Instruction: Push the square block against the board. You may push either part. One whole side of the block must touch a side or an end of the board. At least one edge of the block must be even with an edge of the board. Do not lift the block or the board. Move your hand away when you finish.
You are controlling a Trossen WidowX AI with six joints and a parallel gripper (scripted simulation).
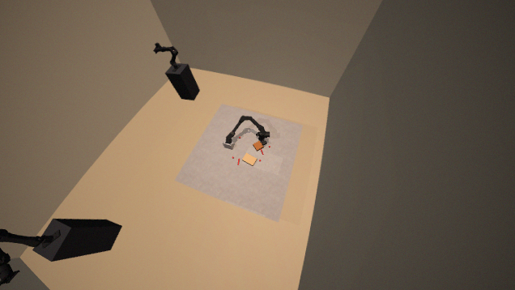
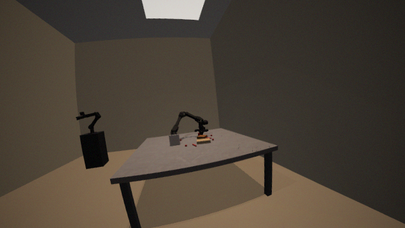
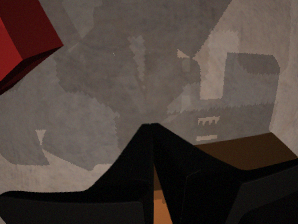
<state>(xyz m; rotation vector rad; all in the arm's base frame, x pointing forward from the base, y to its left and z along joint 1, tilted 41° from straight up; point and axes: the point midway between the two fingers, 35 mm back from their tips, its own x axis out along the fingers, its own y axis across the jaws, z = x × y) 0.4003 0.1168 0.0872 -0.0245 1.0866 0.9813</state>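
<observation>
The orange square block lies flat on the table. In the wrist view part of it is hidden behind the fingers. The pale yellow board lies flat nearer the front, with a gap between it and the block. My gripper is shut and empty. It is low, close beside the block on the side away from the board. I cannot tell whether the fingers touch the block.
Several small red pieces lie around the block and the board on the grey table: a red bar by the block, another bar left of the board. A red piece is large at the wrist view's upper left.
</observation>
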